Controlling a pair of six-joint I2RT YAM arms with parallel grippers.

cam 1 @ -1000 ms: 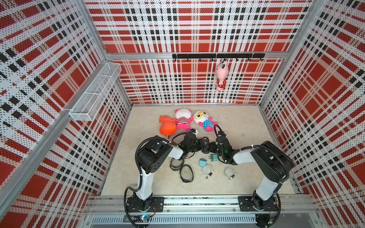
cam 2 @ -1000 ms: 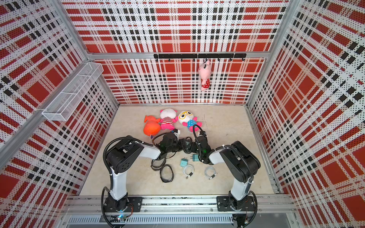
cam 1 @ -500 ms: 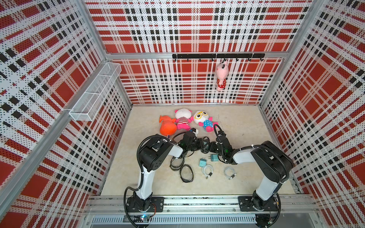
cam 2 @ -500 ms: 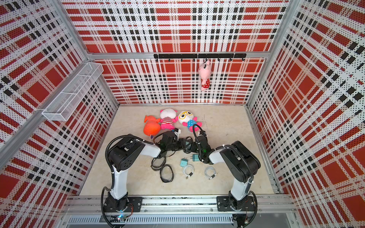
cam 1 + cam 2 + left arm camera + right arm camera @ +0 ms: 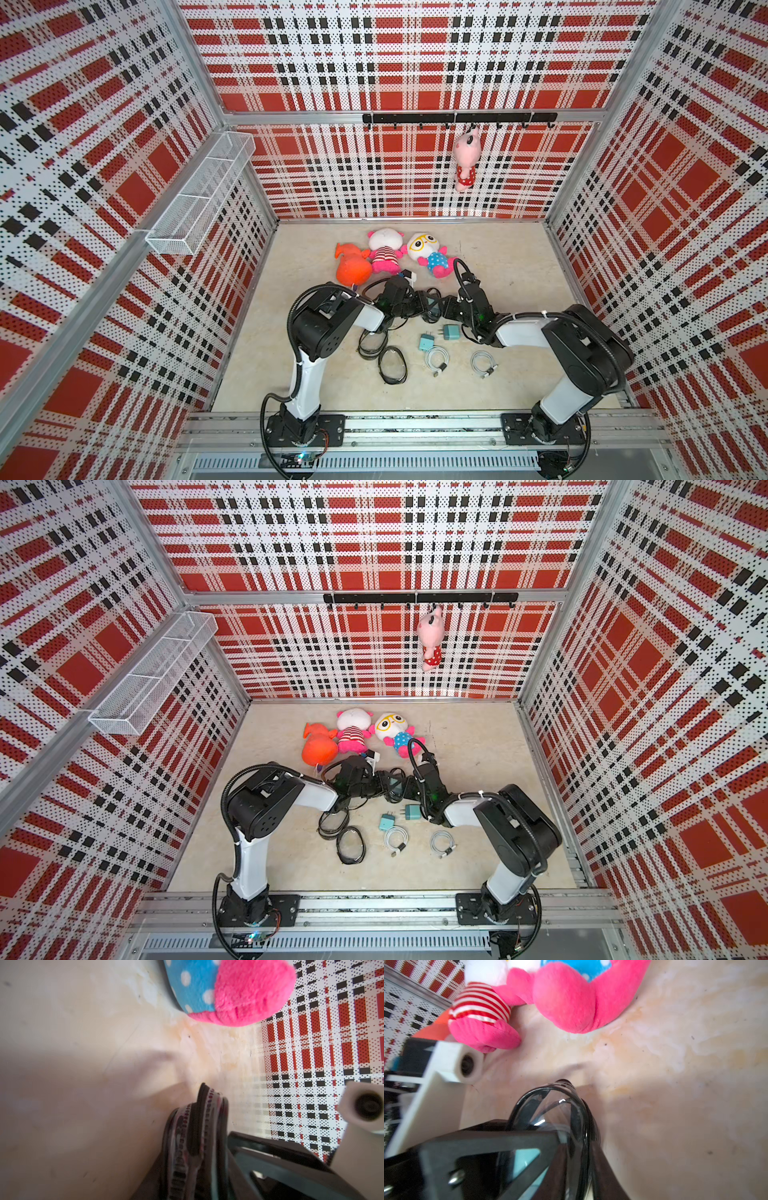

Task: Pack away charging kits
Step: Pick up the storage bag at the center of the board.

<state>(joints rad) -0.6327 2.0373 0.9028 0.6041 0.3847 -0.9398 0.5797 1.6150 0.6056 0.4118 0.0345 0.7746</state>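
A black zip case point(image 5: 433, 307) stands on edge between my two grippers at mid-table. My left gripper point(image 5: 423, 306) is shut on its zipped rim point(image 5: 199, 1126). My right gripper point(image 5: 444, 311) meets the case's glossy rim point(image 5: 550, 1109) from the other side, and its jaws are opening. Something teal point(image 5: 525, 1159) shows behind the right gripper's finger, at the case. Two teal plug adapters point(image 5: 426, 341) point(image 5: 451, 331) lie loose in front of the grippers. Nearer the front edge are two coiled white cables point(image 5: 437, 358) point(image 5: 483, 362).
Two more black oval cases point(image 5: 371, 343) point(image 5: 392, 365) lie open in front of the left arm. Three plush toys point(image 5: 384, 253) lie just behind the grippers, and a pink one point(image 5: 466, 164) hangs from the hook rail. A white wire basket point(image 5: 199, 195) is mounted on the left wall.
The left arm's elbow has shifted a little to the right. Both grippers stay at the case, and the loose adapters and cables have not moved.
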